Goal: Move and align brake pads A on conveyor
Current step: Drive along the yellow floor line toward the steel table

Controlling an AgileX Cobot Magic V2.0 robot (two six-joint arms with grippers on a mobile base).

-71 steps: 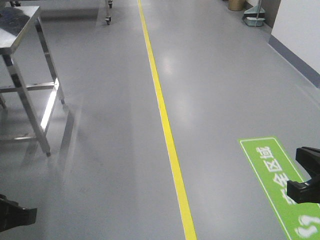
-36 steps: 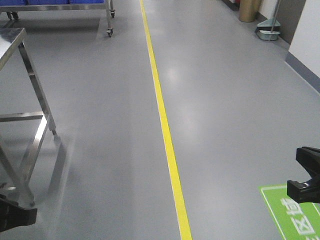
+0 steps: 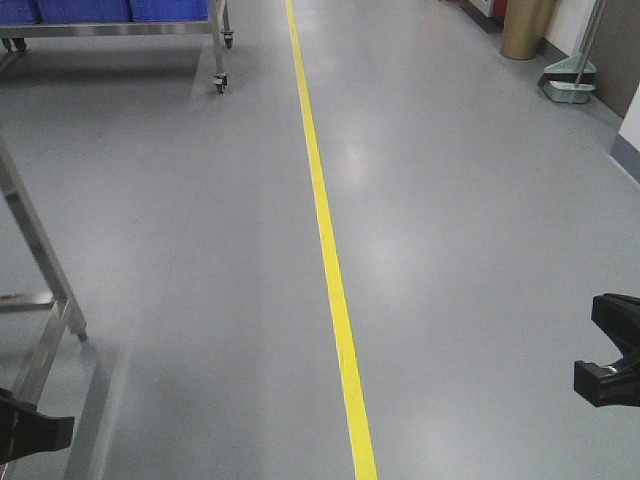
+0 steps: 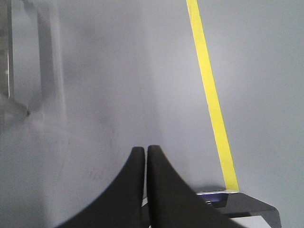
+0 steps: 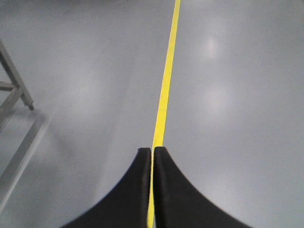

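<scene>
"As far as your front camera reaches, you have grey floor [image 3: 480, 250], with a yellow line [image 3: 330, 260] running straight away from you down the middle."

"And at the sides?"

"At your left edge stands the leg frame of a steel table [image 3: 50, 265]. Farther off, top left, a wheeled cart [image 3: 150, 28] carries blue bins [image 3: 85, 9]. Far right, you see a tan cylindrical bin [image 3: 527, 28] and a green dustpan [image 3: 570, 88] near it."

"The brake pads? The conveyor?"

"Neither shows in any of your three views."

"Grippers?"

"Your left gripper [image 4: 146, 150] is closed. Its fingers are pressed together with nothing between them, above bare floor, with the line to its right. Your right gripper [image 5: 152, 151] is closed and empty too — its tips sit directly over the yellow line."
</scene>
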